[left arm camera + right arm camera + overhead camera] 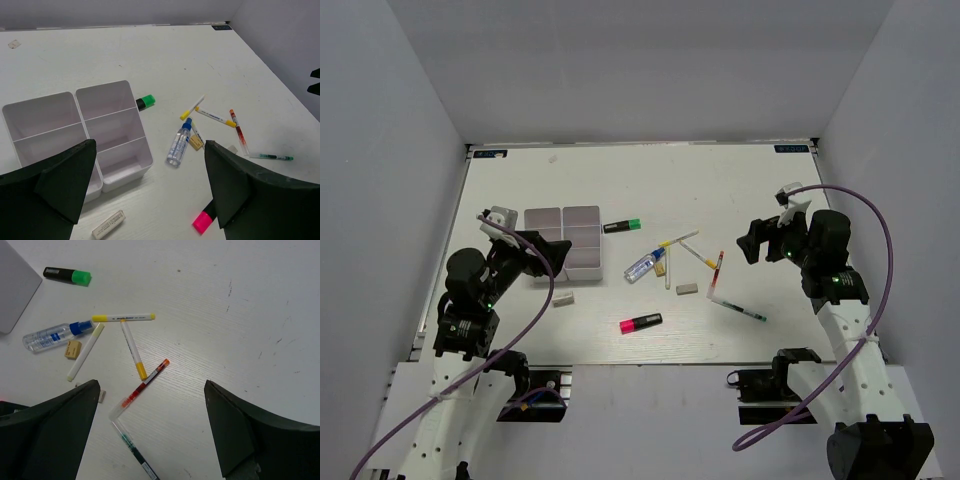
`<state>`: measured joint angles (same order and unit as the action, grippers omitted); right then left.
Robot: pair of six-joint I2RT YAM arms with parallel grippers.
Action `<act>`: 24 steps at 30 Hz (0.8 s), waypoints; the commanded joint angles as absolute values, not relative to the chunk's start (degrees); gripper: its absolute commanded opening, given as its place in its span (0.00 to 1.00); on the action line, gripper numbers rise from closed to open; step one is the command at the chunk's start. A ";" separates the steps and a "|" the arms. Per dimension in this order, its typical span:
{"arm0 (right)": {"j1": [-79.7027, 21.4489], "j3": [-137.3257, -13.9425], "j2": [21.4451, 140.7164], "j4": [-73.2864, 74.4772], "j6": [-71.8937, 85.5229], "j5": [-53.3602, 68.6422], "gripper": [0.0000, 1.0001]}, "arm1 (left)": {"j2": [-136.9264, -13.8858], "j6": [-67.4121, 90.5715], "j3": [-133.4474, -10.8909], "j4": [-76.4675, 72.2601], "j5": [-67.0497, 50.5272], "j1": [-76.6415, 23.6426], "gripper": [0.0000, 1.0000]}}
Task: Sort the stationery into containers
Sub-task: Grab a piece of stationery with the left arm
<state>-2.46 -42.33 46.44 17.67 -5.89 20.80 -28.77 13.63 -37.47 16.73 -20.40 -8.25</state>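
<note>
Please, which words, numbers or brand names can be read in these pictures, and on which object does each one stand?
Nothing can be read with certainty.
Writing on the dark sticker at the far right corner: too small.
Print on the eraser: blurred.
Label on the clear bottle: blurred.
Print on the white pen: too small.

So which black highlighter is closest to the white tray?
The black highlighter with the green cap, right beside the white divided tray; the pink-capped one lies farther off.

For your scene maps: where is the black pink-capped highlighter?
Top view: the black pink-capped highlighter lies centre-front, between the leftmost white eraser and thin green-tipped pen.
</note>
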 commanded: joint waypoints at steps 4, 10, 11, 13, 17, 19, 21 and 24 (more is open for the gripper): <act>-2.37 -43.33 44.91 16.96 -8.59 22.58 0.90 | -28.21 13.80 -38.32 16.61 -21.36 -7.91 0.99; -2.55 -41.39 41.40 20.56 -20.89 31.10 0.90 | -28.21 14.94 -37.80 16.61 -20.83 -7.91 0.75; -2.55 -41.92 41.22 21.44 -22.14 31.55 0.90 | -28.21 14.94 -37.79 16.61 -20.13 -7.91 0.47; -2.55 -42.71 41.31 24.43 -24.25 30.77 0.90 | -29.88 17.91 -37.79 18.61 -15.85 -8.44 0.21; -2.37 -42.89 40.96 28.90 -29.77 34.36 0.90 | -33.92 21.61 -39.63 25.82 -12.31 -8.44 0.18; -2.37 -42.72 40.96 27.95 -28.66 34.72 0.90 | -35.15 24.76 -40.52 29.34 -10.73 -8.44 0.33; -2.55 -42.63 40.87 26.64 -28.04 35.24 0.62 | -35.77 26.71 -42.27 34.79 -8.62 -8.44 0.55; -2.37 -43.24 41.48 25.58 -25.76 35.24 0.14 | -36.38 27.95 -43.59 39.45 -10.71 -8.44 0.77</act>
<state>-2.52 -41.56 41.60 26.94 -26.28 33.28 -36.62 24.34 -39.92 32.10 -11.14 -8.38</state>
